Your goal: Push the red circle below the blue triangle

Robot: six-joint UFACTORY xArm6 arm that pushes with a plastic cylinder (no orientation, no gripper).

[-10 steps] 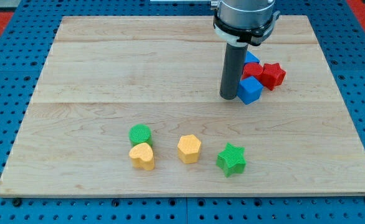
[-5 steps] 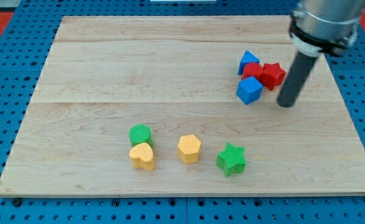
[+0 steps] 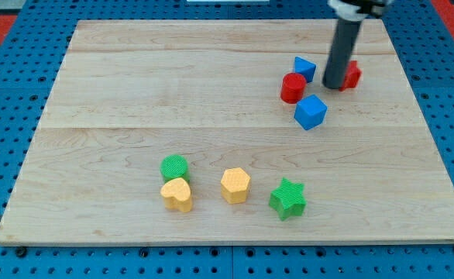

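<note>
Red circle [image 3: 292, 87] is being seen just below-left of the blue triangle [image 3: 304, 68]; my tip [image 3: 335, 85], a bare rod with no claw, is being held rightward, against a red block [image 3: 352, 74]. A slight rightward nudge is being called for next.

Wooden board [image 3: 118, 85] (pale), perhaps eight small blocks on it.

Red circle [image 3: 292, 87], blue triangle [image 3: 304, 68], dk rod [image 3: 342, 48].
</note>
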